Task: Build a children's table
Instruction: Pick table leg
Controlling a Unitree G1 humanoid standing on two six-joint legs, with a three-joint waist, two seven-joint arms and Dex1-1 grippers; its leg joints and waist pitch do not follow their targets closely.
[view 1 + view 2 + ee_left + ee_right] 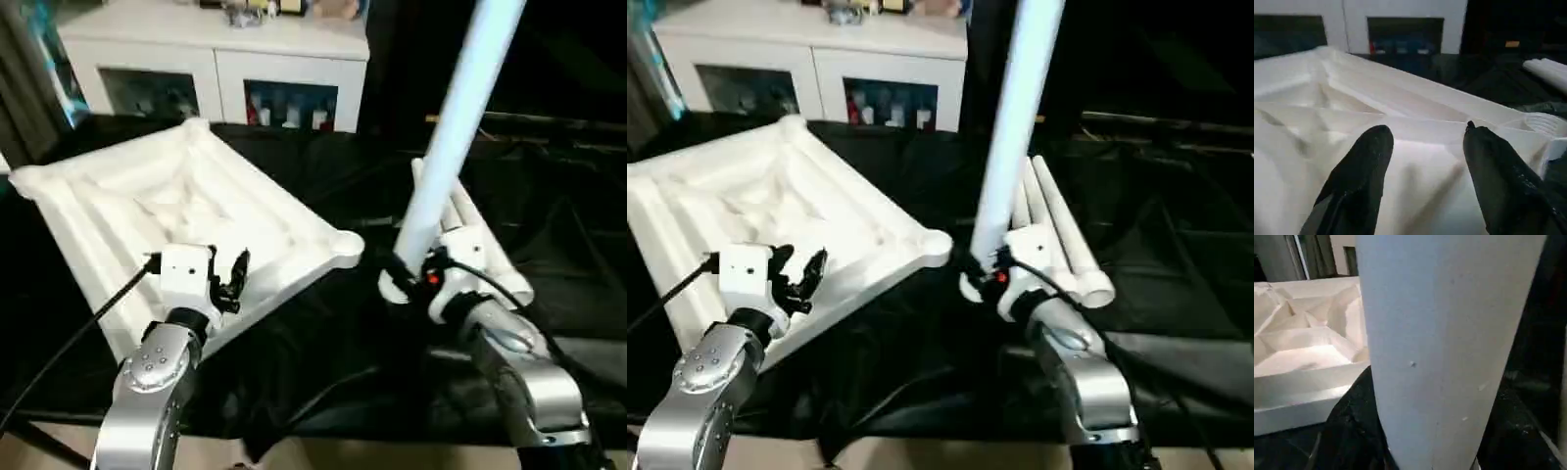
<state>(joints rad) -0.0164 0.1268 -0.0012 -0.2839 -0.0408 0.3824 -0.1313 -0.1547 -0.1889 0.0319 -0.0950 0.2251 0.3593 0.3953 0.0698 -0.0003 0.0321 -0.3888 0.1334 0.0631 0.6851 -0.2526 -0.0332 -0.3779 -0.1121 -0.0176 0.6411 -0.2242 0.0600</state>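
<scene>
A white tabletop (176,211) lies underside-up on black cloth (323,343), left of 3 spare legs (1058,235). The right gripper (400,277) clasps 1 leg (456,117) upright; the left gripper (227,279) hovers unclenched over the tabletop's near rim.

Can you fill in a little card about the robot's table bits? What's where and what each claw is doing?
table top: upside down, ribs showing, on black cloth
left claw: open, over the top's near rim
right claw: shut on one leg, held nearly upright
spare legs: lying together beside the right claw
behind: white cabinet
</scene>
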